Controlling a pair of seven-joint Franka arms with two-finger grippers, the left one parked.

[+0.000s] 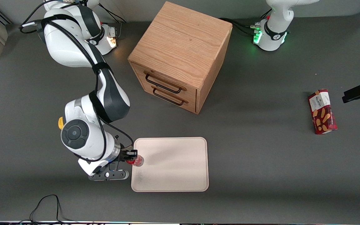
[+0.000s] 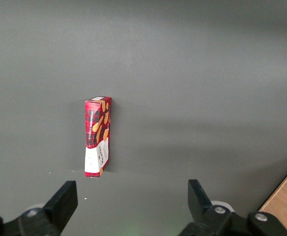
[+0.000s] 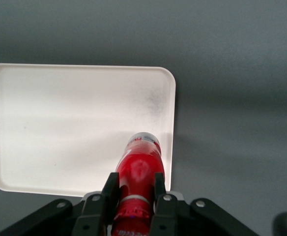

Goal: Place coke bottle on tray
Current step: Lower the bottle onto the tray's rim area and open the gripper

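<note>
While the gripper (image 1: 132, 157) hangs over the tray's short edge at the working arm's end, its two fingers (image 3: 109, 189) are clamped on the coke bottle (image 3: 139, 184) near the neck, cap end toward the wrist, clear base pointing out over the tray (image 1: 173, 175).

Bottle position: in the grasp, base just inside the tray rim per the front view; wrist view shows the base over the tray surface close to that same edge. The base isn't touching the tray; it is well above it.

Tray sits near the tabletop edge closest to the front camera, roughly mid-length. Nothing else on it.

Risks from here, my read:
- Bottle is only barely past the rim. Release now and the base could land on the rim lip and tip off onto the tabletop (image 1: 261, 162). Needs more travel toward the tray middle first.
- Bottle is slim with a high grip point; if released above the surface or tilted, it likely topples and rolls. The low rim may not stop it.
- Pushing down too hard at the edge could lever or shove the light tray.

Further out: wooden drawer cabinet (image 1: 180, 56) mid-tabletop toward the robots' edge, well apart. Red cookie box (image 1: 322, 111) lies toward the parked arm's end. Neither interferes.
</note>
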